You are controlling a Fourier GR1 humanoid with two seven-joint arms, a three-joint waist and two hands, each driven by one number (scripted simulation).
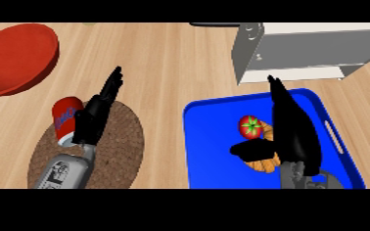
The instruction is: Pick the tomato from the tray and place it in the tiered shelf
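Note:
A red tomato (251, 127) with a green stem lies near the middle of the blue tray (209, 142). My right hand (292, 127) hovers over the tray just right of the tomato, fingers straight and pointing away, thumb stretched out below the tomato; it holds nothing. The grey tiered shelf (296, 51) stands beyond the tray at the upper right. At the left, my left hand (98, 112) rests open over a round brown mat.
An orange item (264, 164) lies in the tray under my right thumb. A red can (65, 117) lies on the woven mat (123, 142) beside my left hand. A red plate (25, 54) sits at the far left.

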